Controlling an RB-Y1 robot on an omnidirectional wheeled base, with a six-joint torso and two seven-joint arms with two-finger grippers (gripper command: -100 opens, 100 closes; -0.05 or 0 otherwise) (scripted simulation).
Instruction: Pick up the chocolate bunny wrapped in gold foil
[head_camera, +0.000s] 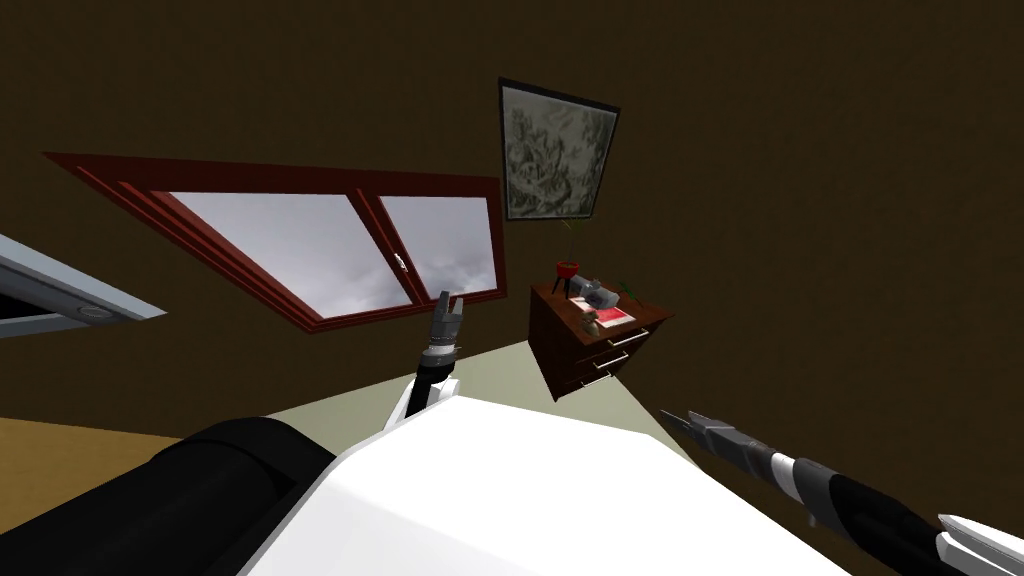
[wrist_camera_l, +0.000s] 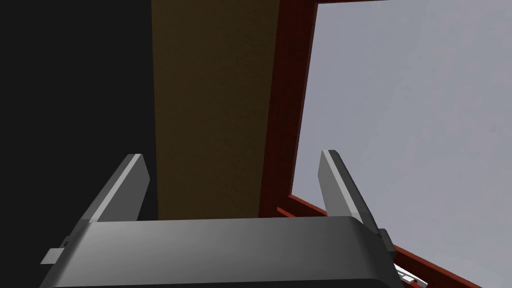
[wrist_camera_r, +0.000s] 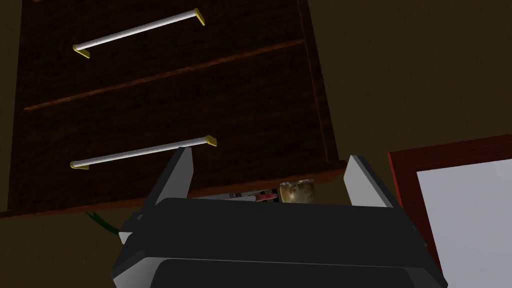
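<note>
The small gold-coloured bunny stands near the front edge on top of a dark brown chest of drawers against the wall ahead. In the right wrist view the bunny peeks just over the gripper's dark body, with the drawer fronts and their pale bar handles beyond. My right gripper is open and holds nothing, well short of the chest and to its right. My left gripper is raised in front of the window, open and holding nothing.
On the chest top also stand a plant in a red pot, a grey object and a red flat item. A red-framed window is left of the chest and a framed picture hangs above it. Pale floor lies between.
</note>
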